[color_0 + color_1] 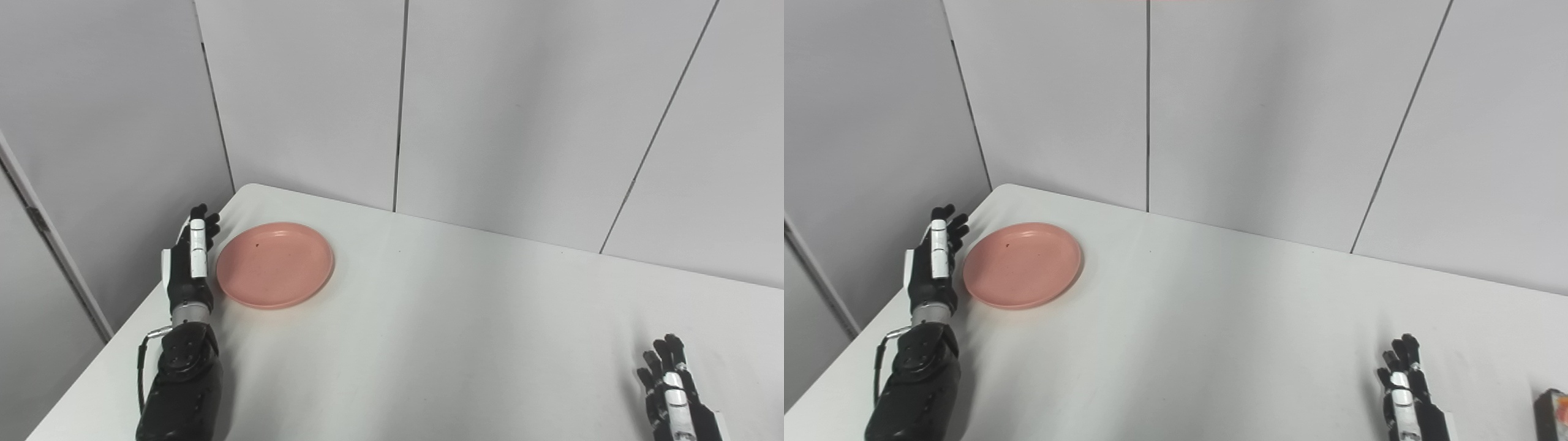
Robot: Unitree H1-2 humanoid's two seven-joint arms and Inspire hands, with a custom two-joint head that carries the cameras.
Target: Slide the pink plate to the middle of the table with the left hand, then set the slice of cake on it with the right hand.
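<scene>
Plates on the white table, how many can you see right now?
1: a round pink plastic plate near the table's far left corner, just right of the open left hand. Nothing on it.

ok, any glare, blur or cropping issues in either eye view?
Left eye view: even, soft light, no glare; plate sharp, faint shadow along its near rim; right hand cut by the bottom edge. Right eye view: same lighting and sharpness; left hand crisp beside the plate; an object at the bottom right corner is cropped, too little showing to identify.
</scene>
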